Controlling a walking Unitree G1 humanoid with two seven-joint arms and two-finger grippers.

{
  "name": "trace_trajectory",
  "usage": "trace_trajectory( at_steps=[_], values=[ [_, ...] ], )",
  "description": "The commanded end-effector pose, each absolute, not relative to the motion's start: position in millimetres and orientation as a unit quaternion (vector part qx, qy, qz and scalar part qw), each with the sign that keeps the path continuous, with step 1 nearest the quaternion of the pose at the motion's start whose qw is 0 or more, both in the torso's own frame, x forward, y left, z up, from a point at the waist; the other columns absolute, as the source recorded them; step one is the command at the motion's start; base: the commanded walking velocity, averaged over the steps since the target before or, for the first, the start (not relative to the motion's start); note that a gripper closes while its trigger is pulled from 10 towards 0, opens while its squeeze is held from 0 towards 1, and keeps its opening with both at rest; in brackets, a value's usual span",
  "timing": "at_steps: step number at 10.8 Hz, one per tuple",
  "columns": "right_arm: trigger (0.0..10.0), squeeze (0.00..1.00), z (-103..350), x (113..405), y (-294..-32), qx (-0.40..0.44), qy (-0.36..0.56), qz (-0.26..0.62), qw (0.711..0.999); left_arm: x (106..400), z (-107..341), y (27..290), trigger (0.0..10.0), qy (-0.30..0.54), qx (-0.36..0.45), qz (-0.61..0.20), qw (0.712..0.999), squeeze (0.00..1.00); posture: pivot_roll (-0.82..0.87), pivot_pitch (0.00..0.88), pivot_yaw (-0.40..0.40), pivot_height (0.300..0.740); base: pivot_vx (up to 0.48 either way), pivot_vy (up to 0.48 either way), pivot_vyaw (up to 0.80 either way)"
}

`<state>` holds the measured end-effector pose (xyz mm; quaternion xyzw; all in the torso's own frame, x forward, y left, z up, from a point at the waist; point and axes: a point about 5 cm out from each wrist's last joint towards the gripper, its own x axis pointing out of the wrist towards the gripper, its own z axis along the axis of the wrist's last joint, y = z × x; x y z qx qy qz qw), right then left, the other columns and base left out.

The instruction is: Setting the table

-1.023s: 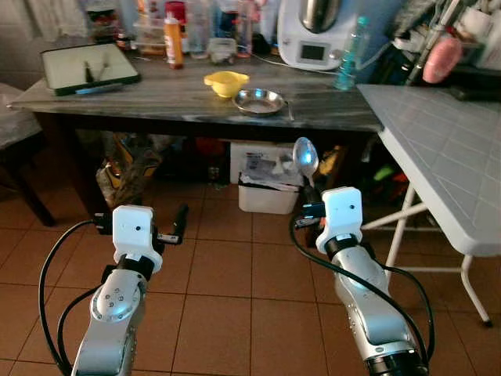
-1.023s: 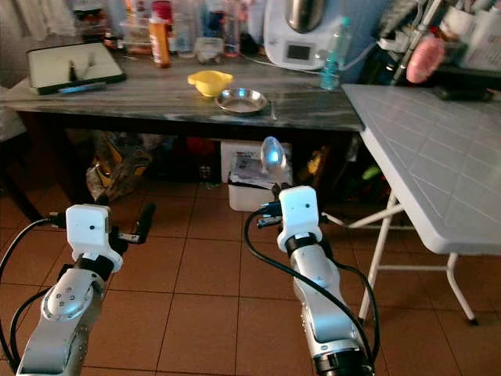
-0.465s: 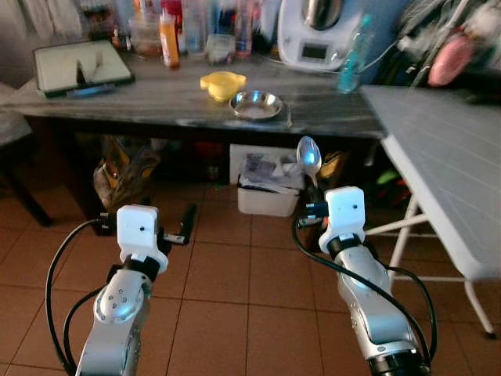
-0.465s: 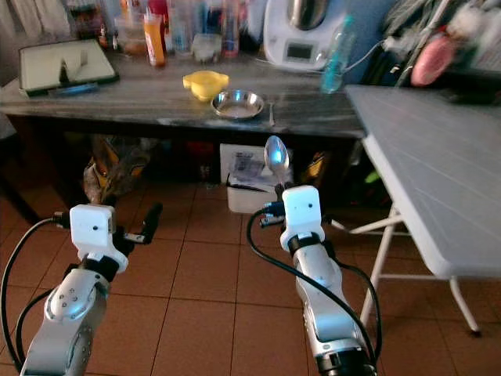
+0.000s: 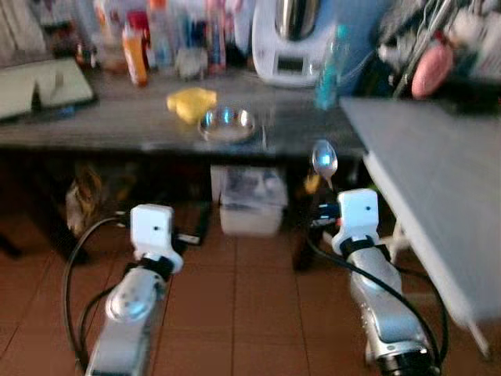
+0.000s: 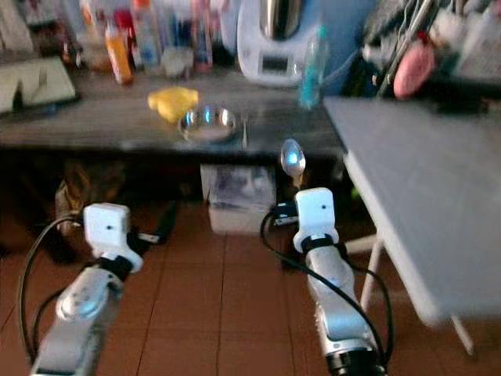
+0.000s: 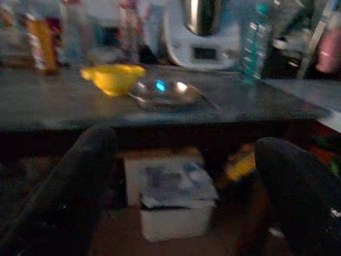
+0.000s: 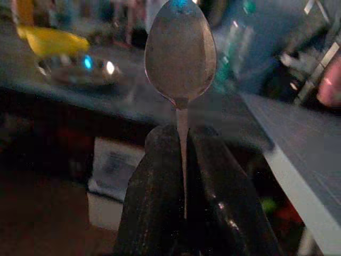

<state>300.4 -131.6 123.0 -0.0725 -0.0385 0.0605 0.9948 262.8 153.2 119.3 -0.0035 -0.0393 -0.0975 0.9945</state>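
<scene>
My right gripper [image 8: 181,144] is shut on a metal spoon [image 5: 324,160], held upright with its bowl up, in front of the dark marble table [image 5: 117,129]. A steel plate [image 5: 226,124] and a yellow bowl [image 5: 192,103] sit on that table, with a piece of cutlery [image 5: 264,135] lying right of the plate. My left gripper [image 5: 200,227] is open and empty, low in front of the table; its two fingers [image 7: 80,176] stand wide apart in the left wrist view. The views are blurred.
A white folding table [image 5: 438,164] stands to the right. Bottles [image 5: 135,55], a white kitchen machine [image 5: 286,39] and a green tray [image 5: 39,82] are at the back of the marble table. A white box [image 5: 250,205] sits beneath it on the tiled floor.
The whole view has shifted as the camera moved closer and turned right. Both arms have moved a little; the spoon stays in the right gripper.
</scene>
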Motion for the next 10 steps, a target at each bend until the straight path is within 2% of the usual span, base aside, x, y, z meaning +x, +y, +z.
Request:
trace_trajectory(
  at_steps=[1,7,9,10],
  values=[
    [10.0,0.0,129.3,302.2,-123.6,-0.072,-0.053,0.071,0.993,263.0,119.5,157.0,10.0,-0.039,-0.002,-0.094,0.995,0.0,0.14,0.0,-0.046,0.74,0.48,0.0,0.0],
    [10.0,0.0,131.8,303.2,-121.9,-0.084,-0.061,0.081,0.991,261.3,117.9,156.3,10.0,-0.039,-0.002,-0.088,0.995,0.0,0.15,0.0,-0.057,0.74,0.48,0.0,0.0],
    [10.0,0.0,130.8,302.8,-120.4,-0.081,-0.061,0.082,0.992,261.4,118.0,157.0,10.0,-0.038,0.001,-0.088,0.995,0.0,0.15,0.0,-0.051,0.74,0.48,0.0,0.59],
    [10.0,0.0,130.2,302.6,-120.8,-0.08,-0.059,0.079,0.992,261.8,118.5,157.2,10.0,-0.037,0.002,-0.09,0.995,0.0,0.15,0.0,-0.047,0.74,0.48,0.0,0.0]
  ],
)
